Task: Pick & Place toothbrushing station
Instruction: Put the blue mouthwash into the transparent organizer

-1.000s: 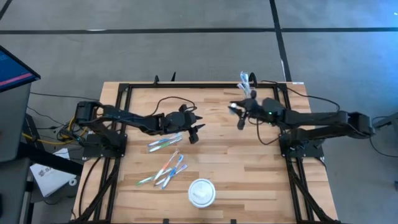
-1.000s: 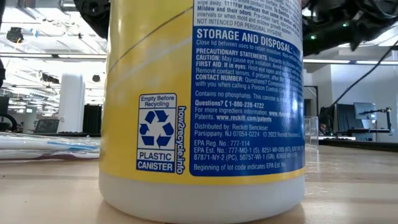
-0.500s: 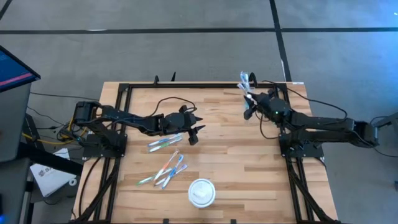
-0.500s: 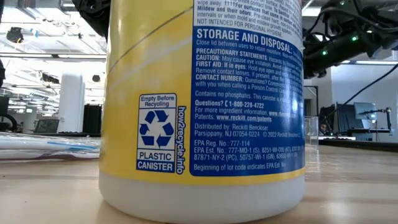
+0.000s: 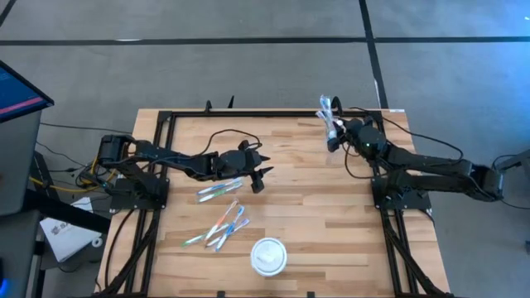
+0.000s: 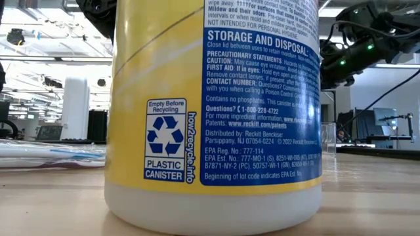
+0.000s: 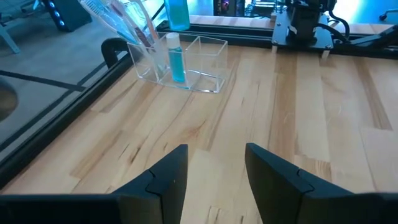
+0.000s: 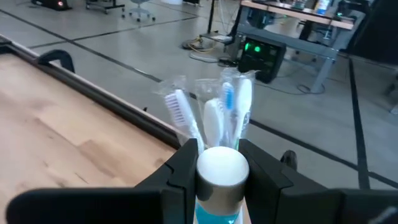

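- Wooden table (image 5: 315, 215) with a black frame round its edge.
- Low view is almost all a big yellow-and-blue canister (image 6: 213, 111), standing upright right in front of the lens; seen from above it is the white round lid (image 5: 268, 256) near the table's front edge.
- Left arm lies across the left-middle of the table. Left gripper (image 5: 261, 176) hovers just beside the upper toothbrush pair, jaws spread, nothing between them; in the left wrist view the two dark fingers (image 7: 163, 180) stand apart over bare wood.
- Right arm reaches to the far right corner. Right gripper (image 8: 217, 171) is pinching a small tube (image 8: 222, 174) with a white cap and blue body, right at the clear holder (image 5: 330, 112).
- Clear holder (image 7: 180, 62) is a clear, compartmented box at the table's far edge, with wrapped toothbrushes (image 8: 211, 112) upright in it and one blue tube (image 7: 176, 59) standing in a compartment.
- Loose toothbrushes on the wood: two (image 5: 219, 189) just below the left gripper, a fanned bunch (image 5: 222, 228) nearer the front, between that pair and the lid.
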You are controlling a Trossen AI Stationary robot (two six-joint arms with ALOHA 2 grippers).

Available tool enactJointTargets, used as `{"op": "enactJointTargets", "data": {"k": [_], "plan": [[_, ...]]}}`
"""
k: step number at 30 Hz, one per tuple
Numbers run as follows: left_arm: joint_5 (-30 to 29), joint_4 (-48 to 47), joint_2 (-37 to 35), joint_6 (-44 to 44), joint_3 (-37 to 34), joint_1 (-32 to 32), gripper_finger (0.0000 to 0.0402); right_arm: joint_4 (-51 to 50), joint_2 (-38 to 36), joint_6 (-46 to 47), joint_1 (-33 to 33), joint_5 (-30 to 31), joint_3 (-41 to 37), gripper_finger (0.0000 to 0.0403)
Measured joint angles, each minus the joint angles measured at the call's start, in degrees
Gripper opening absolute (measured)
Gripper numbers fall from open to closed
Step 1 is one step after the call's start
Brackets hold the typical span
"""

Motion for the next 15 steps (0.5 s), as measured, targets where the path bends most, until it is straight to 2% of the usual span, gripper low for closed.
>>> {"op": "enactJointTargets", "data": {"k": [15], "plan": [[0.1,0.0,0.0,-0.1,0.0,0.0,0.0153,-1.5,2.5,3.4,-3.1,1.6,0.0,0.0085]]}}
